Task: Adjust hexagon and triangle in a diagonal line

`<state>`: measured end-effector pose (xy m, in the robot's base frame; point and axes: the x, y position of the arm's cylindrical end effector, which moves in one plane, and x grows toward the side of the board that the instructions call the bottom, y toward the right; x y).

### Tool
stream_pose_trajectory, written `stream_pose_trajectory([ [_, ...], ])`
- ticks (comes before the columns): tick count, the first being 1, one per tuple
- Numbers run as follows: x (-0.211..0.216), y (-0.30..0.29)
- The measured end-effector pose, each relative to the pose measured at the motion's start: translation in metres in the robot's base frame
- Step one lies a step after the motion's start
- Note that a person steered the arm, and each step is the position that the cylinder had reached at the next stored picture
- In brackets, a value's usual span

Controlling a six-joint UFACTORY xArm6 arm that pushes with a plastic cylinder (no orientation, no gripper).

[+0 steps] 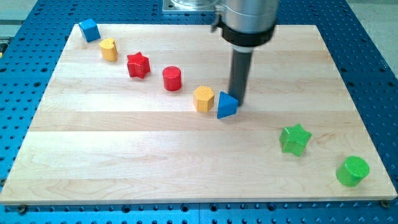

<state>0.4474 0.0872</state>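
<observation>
The orange hexagon (203,98) sits near the board's middle. The blue triangle (227,105) lies just to its right and slightly lower, nearly touching it. My tip (238,99) stands right against the triangle's upper right side. The dark rod rises from there to the arm's grey body at the view's top.
A blue cube (89,30), a yellow block (109,49), a red star (138,65) and a red cylinder (172,78) run in a diagonal from the upper left down to the hexagon. A green star (294,139) and a green cylinder (352,171) lie at the lower right.
</observation>
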Motion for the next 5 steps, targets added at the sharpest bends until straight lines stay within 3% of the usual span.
stream_pose_trajectory([
  [1,0.015,0.014],
  [2,-0.032,0.012],
  [3,-0.038,-0.038],
  [4,-0.032,-0.08],
  [5,0.003,-0.08],
])
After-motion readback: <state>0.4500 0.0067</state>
